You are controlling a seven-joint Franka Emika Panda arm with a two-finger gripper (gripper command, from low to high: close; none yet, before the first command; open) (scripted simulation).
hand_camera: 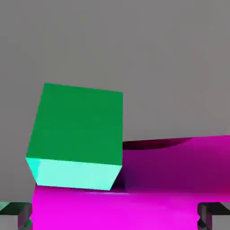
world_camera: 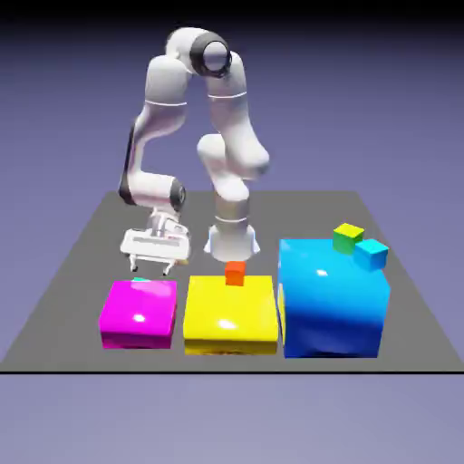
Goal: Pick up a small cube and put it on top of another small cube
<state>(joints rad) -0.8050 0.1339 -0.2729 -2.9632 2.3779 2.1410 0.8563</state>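
Observation:
The small cube (hand_camera: 76,134) is teal-green and fills the left middle of the hand view, resting at the edge of a magenta block (hand_camera: 170,179). In the exterior view only a sliver of the small cube (world_camera: 140,280) shows at the magenta block's (world_camera: 138,313) far edge. My gripper (world_camera: 151,268) hangs just above it, jaws open and pointing down. In the hand view the gripper (hand_camera: 115,218) holds nothing; its fingertips (hand_camera: 15,214) show in the bottom corners, wide apart, and the cube is ahead of them, not between them.
A yellow block (world_camera: 230,313) carries a small orange-red cube (world_camera: 235,273). A taller blue block (world_camera: 333,297) at the exterior view's right carries a lime-green small cube (world_camera: 347,237) and a light-blue small cube (world_camera: 370,254). All stand on a grey table (world_camera: 72,272).

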